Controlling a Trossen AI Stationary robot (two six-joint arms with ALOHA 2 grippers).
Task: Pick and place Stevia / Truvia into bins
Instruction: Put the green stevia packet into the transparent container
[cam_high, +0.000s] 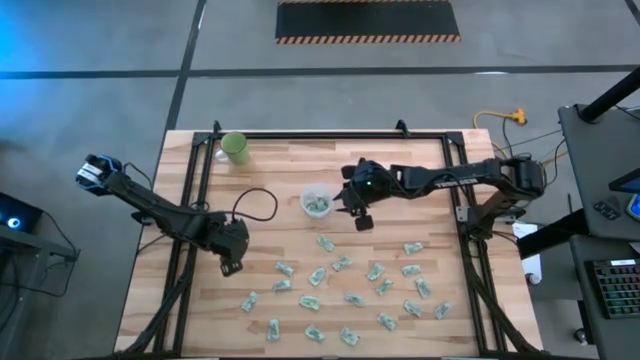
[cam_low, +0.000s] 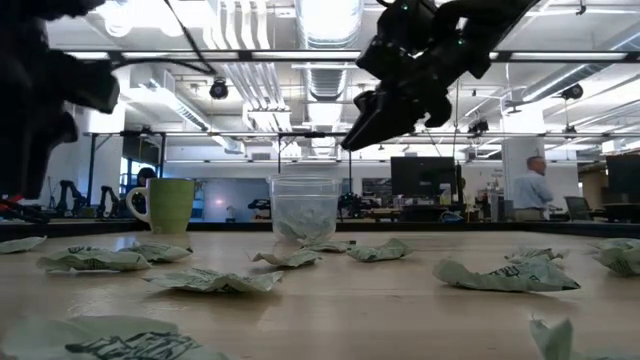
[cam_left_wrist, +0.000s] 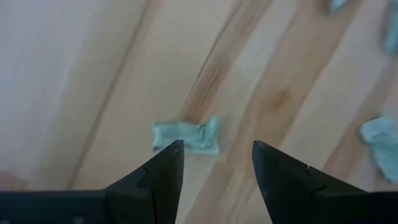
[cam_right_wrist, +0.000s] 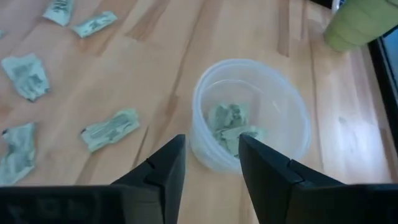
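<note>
- Clear cup (cam_high: 317, 201): stands a little above the table's centre, upright, translucent walls. Holds a few packets (cam_right_wrist: 231, 126) on its floor, so the binning is under way but far from done.
- Right gripper (cam_right_wrist: 211, 163): hangs in the air just at the cup's three o'clock side, above rim height in the low view. Fingers parted with nothing between them; judged to be the pose of a drop just made, since the packets lie directly beyond the tips.
- Loose packets (cam_high: 343, 263): some twenty pale green and white ones scattered over the table's five-to-seven o'clock half, flat or crumpled, apart from one another. Nearest to the cup lies at its six o'clock (cam_high: 326, 243).
- Left gripper (cam_left_wrist: 213, 163): low over the board at about eight o'clock from the cup, fingers part open, empty. One packet (cam_left_wrist: 186, 135) lies just beyond its tips, near one finger; seemingly lined up for a pick.
- Green mug (cam_high: 235, 148): opaque, at the cup's ten o'clock near the far edge; no part in the sorting.
</note>
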